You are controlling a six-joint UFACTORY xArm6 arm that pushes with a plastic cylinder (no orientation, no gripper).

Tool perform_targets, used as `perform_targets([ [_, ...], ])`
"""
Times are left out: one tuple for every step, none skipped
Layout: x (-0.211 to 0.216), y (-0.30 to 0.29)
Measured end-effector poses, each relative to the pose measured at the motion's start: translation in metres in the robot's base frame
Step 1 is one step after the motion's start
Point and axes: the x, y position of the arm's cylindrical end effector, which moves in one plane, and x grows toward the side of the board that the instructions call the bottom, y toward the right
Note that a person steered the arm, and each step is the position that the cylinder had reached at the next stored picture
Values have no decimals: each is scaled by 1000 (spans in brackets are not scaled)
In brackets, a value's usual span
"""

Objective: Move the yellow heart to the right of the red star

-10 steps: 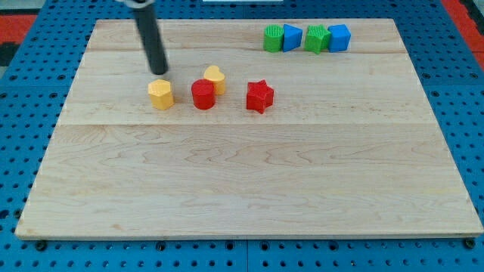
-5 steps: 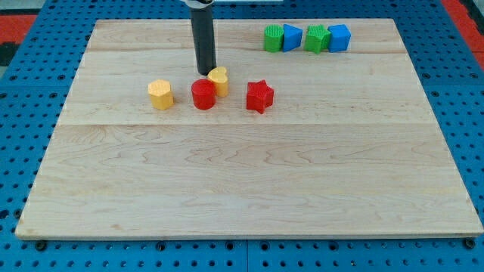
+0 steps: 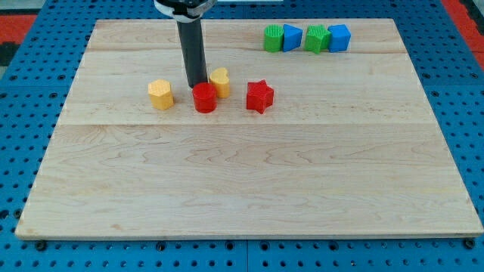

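The tip (image 3: pixel 197 84) sits just above the cylinder (image 3: pixel 204 97), left of the heart (image 3: pixel 220 81); the star (image 3: pixel 259 96) lies to their right.

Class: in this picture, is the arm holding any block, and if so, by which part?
Nothing is held. My tip only stands beside the yellow heart, on its left, just above the red cylinder.

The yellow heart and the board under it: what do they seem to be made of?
The yellow heart looks like moulded or printed plastic: one flat colour, smooth matte faces, soft edges. The board looks like pale wood, probably unvarnished or lightly sealed: long grain lines and plank seams show. My tip sits just left of the heart.
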Motion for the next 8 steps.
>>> perform_targets([
  [0, 19],
  [-22, 37],
  [-23, 90],
  [-23, 164],
  [-25, 183],
  [-43, 203],
  [-20, 210],
  [-11, 207],
])
